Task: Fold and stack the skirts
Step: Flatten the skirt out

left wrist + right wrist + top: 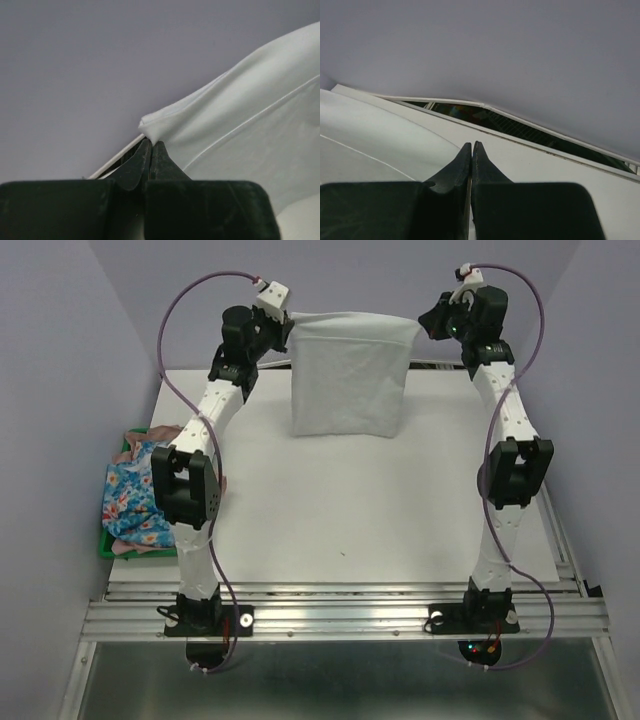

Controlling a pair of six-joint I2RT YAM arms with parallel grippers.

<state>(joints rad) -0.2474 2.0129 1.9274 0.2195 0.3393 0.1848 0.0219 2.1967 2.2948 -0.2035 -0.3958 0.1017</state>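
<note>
The plain white skirt (345, 375) hangs as a flat sheet above the far side of the table, its lower edge resting on the tabletop. My left gripper (288, 320) is shut on its top left corner, and in the left wrist view a bunched white corner (155, 127) sticks out past the closed fingertips (151, 142). My right gripper (432, 322) is shut at the top right corner. The right wrist view shows a thin white sliver between the closed fingers (472, 145), with the skirt (370, 135) spreading to the left. The blue flowered skirt (135, 495) lies crumpled at the left on pink cloth (150, 432).
A green tray (105, 552) holds the crumpled skirts at the table's left edge. The white table (350, 510) spreads in front of the hanging skirt. Purple walls close in behind and on both sides. A dark gap (520, 127) runs along the table's back edge.
</note>
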